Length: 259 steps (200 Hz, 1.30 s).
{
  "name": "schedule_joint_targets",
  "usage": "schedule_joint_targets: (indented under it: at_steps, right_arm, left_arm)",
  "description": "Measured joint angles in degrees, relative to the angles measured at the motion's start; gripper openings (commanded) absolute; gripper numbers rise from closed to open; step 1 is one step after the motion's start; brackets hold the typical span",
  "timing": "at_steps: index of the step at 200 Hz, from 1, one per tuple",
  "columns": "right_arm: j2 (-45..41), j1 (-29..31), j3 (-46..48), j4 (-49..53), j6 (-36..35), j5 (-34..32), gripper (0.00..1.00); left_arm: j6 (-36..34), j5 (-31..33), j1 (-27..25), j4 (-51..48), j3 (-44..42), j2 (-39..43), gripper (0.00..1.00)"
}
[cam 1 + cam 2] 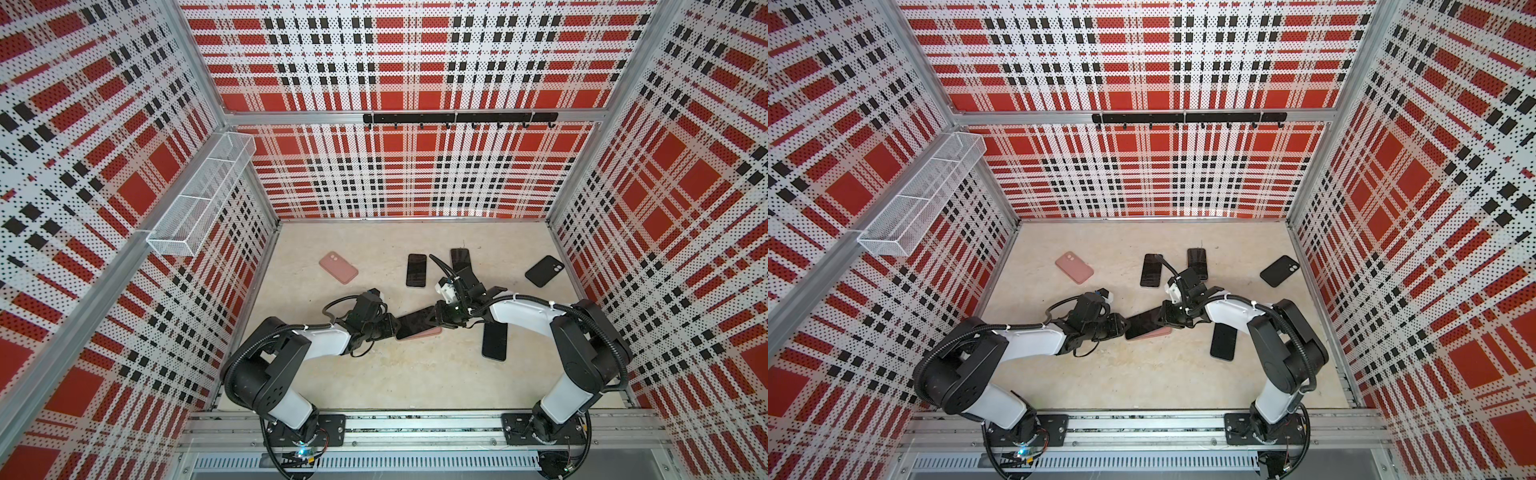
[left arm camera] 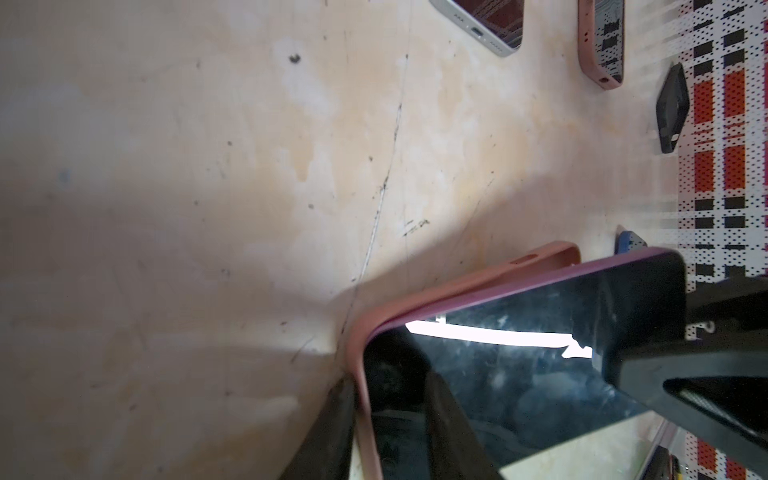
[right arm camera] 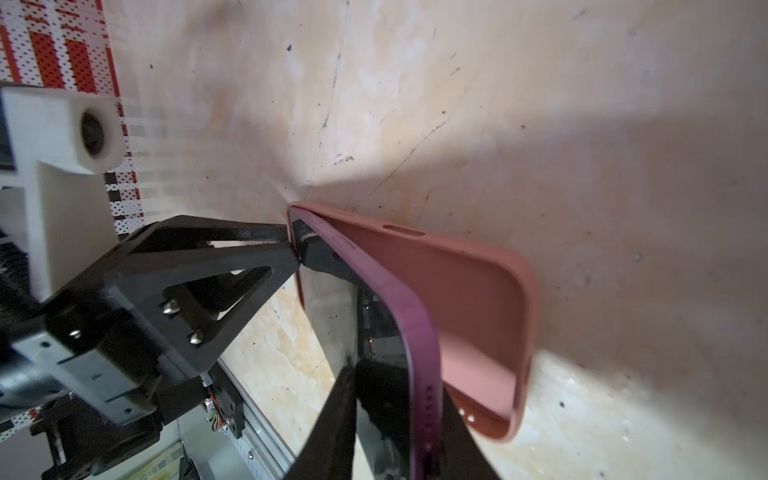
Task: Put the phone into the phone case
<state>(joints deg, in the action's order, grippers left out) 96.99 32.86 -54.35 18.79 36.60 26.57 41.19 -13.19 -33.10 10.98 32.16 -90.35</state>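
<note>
In both top views a dark-screened phone (image 1: 417,322) (image 1: 1144,324) with a purple rim lies at the table's middle over a pink phone case (image 1: 430,332) (image 1: 1160,332). In the right wrist view the phone (image 3: 399,299) sits in the case (image 3: 478,291) at its far end and tilts up out of it at the near end. My left gripper (image 1: 392,326) (image 2: 390,382) is closing on the seated end, one finger behind the case (image 2: 540,257) and one on the screen (image 2: 519,374). My right gripper (image 1: 438,316) (image 3: 399,382) is partly open around the raised end.
Behind the grippers lie a pink case (image 1: 338,267), two phones (image 1: 416,270) (image 1: 460,259) and a black case (image 1: 544,271). Another dark phone (image 1: 494,340) lies under the right arm. A white mesh basket (image 1: 203,195) hangs on the left wall, a hook rail (image 1: 459,118) on the back wall.
</note>
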Motion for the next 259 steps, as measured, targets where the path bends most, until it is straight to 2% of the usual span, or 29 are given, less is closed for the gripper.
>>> schedule_joint_targets:
  at_steps: [68,84,100,146,179,227,259]
  right_arm:
    - [1.05,0.90,-5.97,13.86,-4.94,-8.04,0.41]
    - [1.07,0.90,-6.97,17.18,-6.01,-10.99,0.41]
    - [1.18,0.87,-7.76,19.45,-7.04,-12.63,0.38]
    - [1.62,1.09,-7.02,19.82,-7.30,-12.04,0.35]
    - [1.64,1.09,-5.55,19.32,-7.08,-11.87,0.39]
    - [1.68,0.98,-5.16,18.67,-6.71,-11.30,0.31]
    - [1.70,0.98,-5.11,18.51,-6.54,-10.51,0.26]
  left_arm:
    - [-1.64,1.64,-1.29,0.96,2.08,-2.62,0.27]
    - [-1.86,1.75,-1.40,0.98,2.08,-2.67,0.26]
    - [-1.92,1.77,-1.44,1.03,2.08,-2.71,0.26]
    - [-1.40,1.44,-1.44,1.51,1.57,-2.32,0.26]
    - [-1.07,0.57,-1.55,1.36,0.66,-1.46,0.26]
    - [-0.31,0.11,-2.08,1.62,0.31,-1.33,0.25]
    - [0.85,0.07,-2.84,2.56,-0.17,-1.25,0.29]
